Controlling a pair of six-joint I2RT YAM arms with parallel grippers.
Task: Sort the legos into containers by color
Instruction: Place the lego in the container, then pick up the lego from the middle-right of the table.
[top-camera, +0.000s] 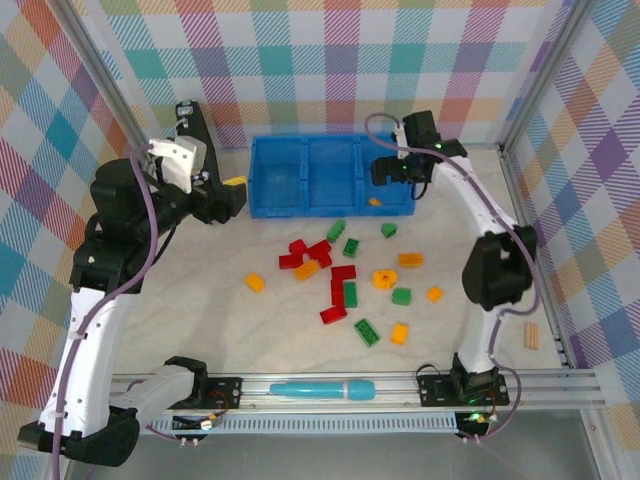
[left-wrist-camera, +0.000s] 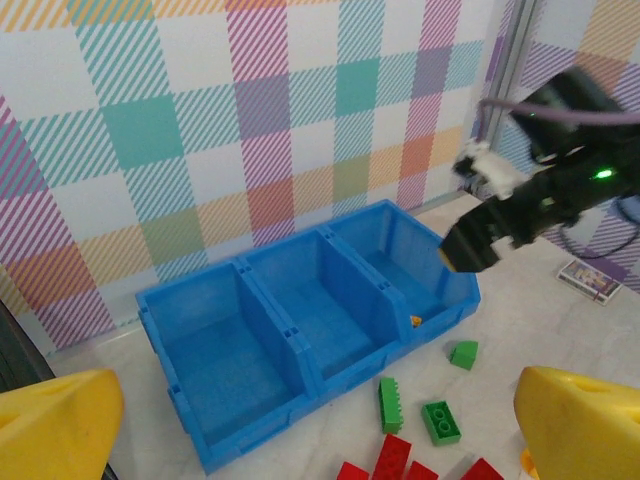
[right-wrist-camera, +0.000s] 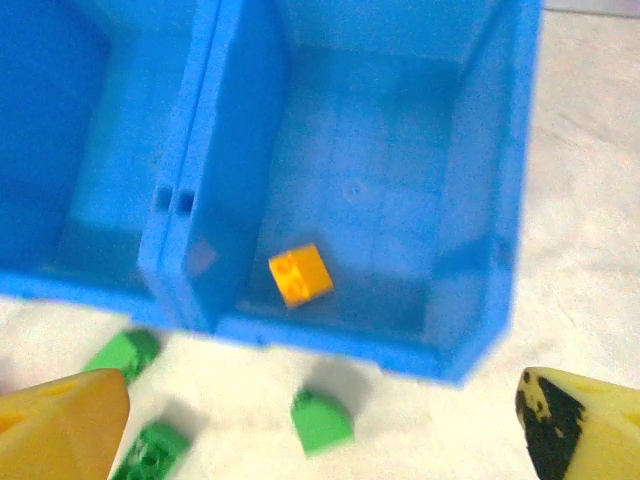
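So, it's a pale marbled table (top-camera: 200, 330) boxed in by plaid walls (top-camera: 340, 60) and a metal frame (top-camera: 540, 385). The blue tray (top-camera: 330, 210) sits at the far side. Its right-end compartment holds one orange brick (right-wrist-camera: 300, 275).

The other legos (top-camera: 340, 280) are strewn on the table in front of the tray, with open tabletop left of the pile. A teal pen (top-camera: 320, 388) lies well in front of the tray, by the near rail.

The right arm reaches over the tray's right end. The right gripper (right-wrist-camera: 320, 425) hangs above that compartment, fingers spread wide, gripping nothing. The left arm is folded up left of the tray, and the left gripper (left-wrist-camera: 315, 430) is likewise spread wide.
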